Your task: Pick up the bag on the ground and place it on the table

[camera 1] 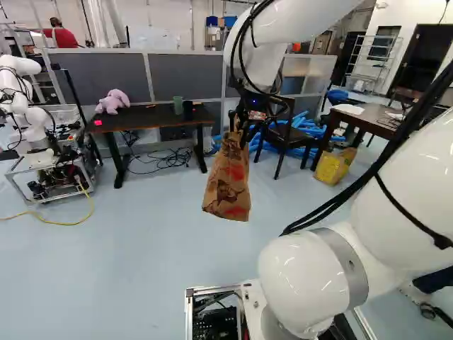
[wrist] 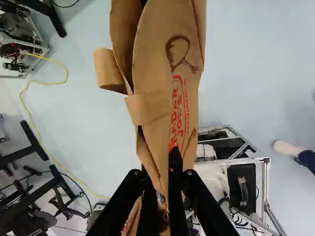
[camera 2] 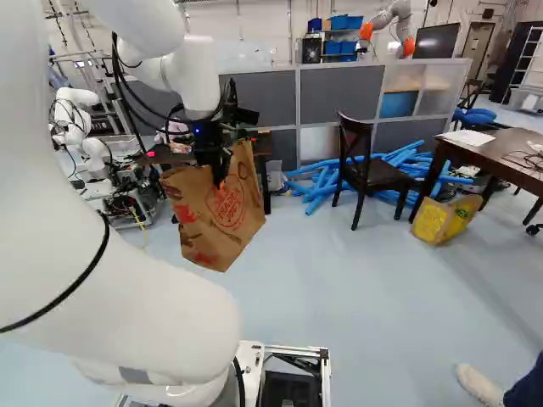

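1. The black two-finger gripper (camera 1: 246, 131) at the end of the white jointed arm (camera 1: 272, 34) points downward, well above the pale blue-grey floor (camera 1: 134, 248).
2. In the wrist view the gripper (wrist: 160, 182) is pinching paper: its black fingers stand on two sides of the bag's upper edge, a little apart, with creased paper between them.
3. What it holds is the brown paper bag with red print (camera 2: 225, 208), which hangs in the air from the fingers, its bottom clear of the floor. The paper is crumpled, and a folded strip of it (wrist: 109, 70) juts out from one side, ahead of the fingers.
4. The black-topped table with dark legs (camera 1: 152, 119) stands beyond the bag, left of it in the left base view; in the right base view the bag partly covers it. The bag is not on it.
5. On that table sit a pink plush toy (camera 1: 113, 101), a green cup (camera 1: 178, 105) and a dark cup (camera 1: 187, 110).
6. At the right of the right base view stands a dark brown wooden table (camera 2: 492, 153), with a dark wooden chair (camera 2: 369, 161) near it, blue foam tubes (camera 2: 318, 191) behind the chair and a yellow bag (camera 2: 441, 220) on the floor.
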